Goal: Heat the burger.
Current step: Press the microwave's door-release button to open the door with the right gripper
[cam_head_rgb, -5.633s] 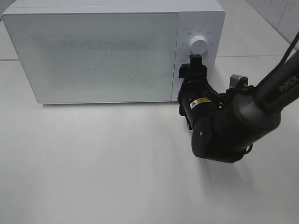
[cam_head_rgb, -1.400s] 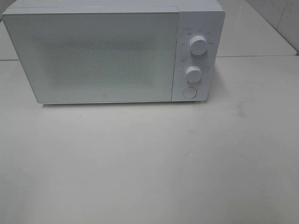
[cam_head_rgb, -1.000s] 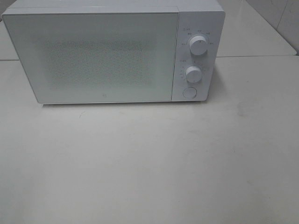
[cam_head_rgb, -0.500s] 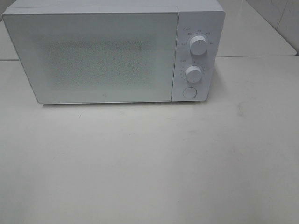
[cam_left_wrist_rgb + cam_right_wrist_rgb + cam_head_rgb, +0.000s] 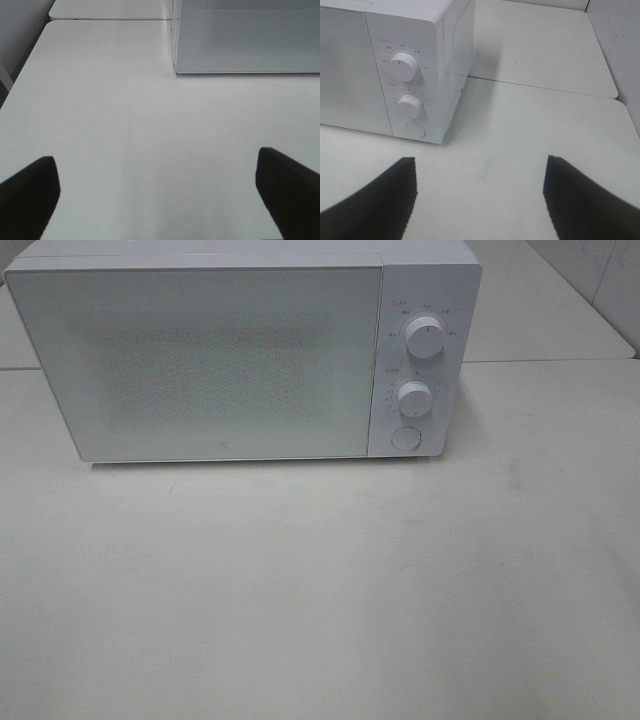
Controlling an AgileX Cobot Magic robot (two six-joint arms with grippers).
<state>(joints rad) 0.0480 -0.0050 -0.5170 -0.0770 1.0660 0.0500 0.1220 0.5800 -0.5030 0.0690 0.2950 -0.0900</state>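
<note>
I cannot find the burger in any of my views. The only place that could hide it is the white microwave (image 5: 240, 350), and its door (image 5: 200, 360) is shut flush. The speckled, frosted panel gives me nothing of the inside, so I cannot say where the burger is. To the right of the door sits the control strip, with an upper dial (image 5: 424, 336), a lower dial (image 5: 413, 397) and a round button (image 5: 404, 438) beneath them. The printed marks around both dials are too small for me to read. The microwave stands at the far side of the pale bench (image 5: 320, 590), and its top back edge is cut off in the high view. The left pincer (image 5: 159, 195) shows only in its own wrist view, as two dark fingers (image 5: 30, 195) cut off by the frame. They are spread wide apart over bare bench with nothing between them, and a lower corner of the door lies ahead. The right pincer (image 5: 480, 200) also shows only as two dark finger ends in its wrist view. They stand apart, grip nothing, and face the control strip from well back. The rest of both pincers and both arms lie outside my frames.
</note>
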